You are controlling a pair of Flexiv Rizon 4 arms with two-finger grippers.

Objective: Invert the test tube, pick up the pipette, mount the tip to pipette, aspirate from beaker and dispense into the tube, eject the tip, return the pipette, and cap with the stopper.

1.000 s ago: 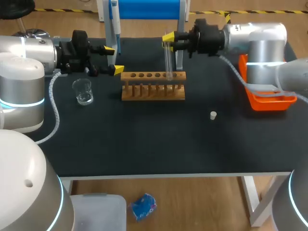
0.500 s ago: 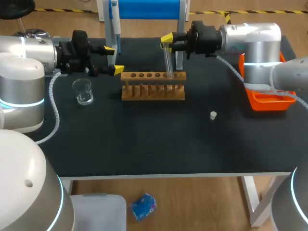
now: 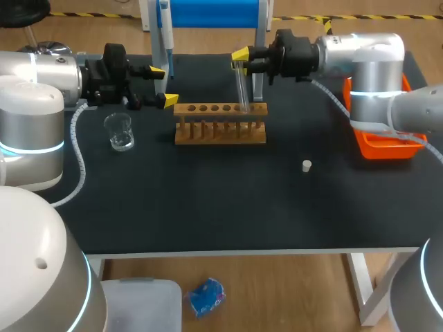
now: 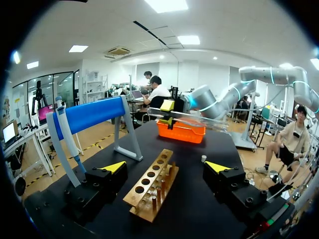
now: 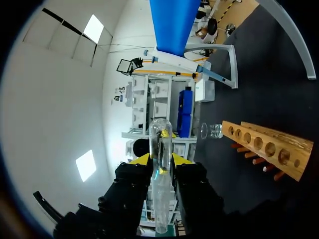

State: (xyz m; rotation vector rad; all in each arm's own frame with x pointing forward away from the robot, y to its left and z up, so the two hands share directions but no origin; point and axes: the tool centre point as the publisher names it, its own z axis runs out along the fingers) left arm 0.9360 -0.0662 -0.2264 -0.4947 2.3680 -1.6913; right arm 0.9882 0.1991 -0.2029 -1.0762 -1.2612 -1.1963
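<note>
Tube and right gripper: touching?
Touching. The right wrist view shows the tube clamped between the two fingers of the right gripper, one finger on each side, with no gap.

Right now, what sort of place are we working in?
Most likely a chemistry-style lab bench set up for robot work: a wooden test tube rack, a glass beaker and a test tube held in the right tool, all on a black table.

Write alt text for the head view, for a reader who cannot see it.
The right gripper holds a test tube, tilted, its lower end at the right end of the wooden rack. The left gripper is open near the rack's other end, by a glass beaker; a white stopper lies on the black table.
</note>
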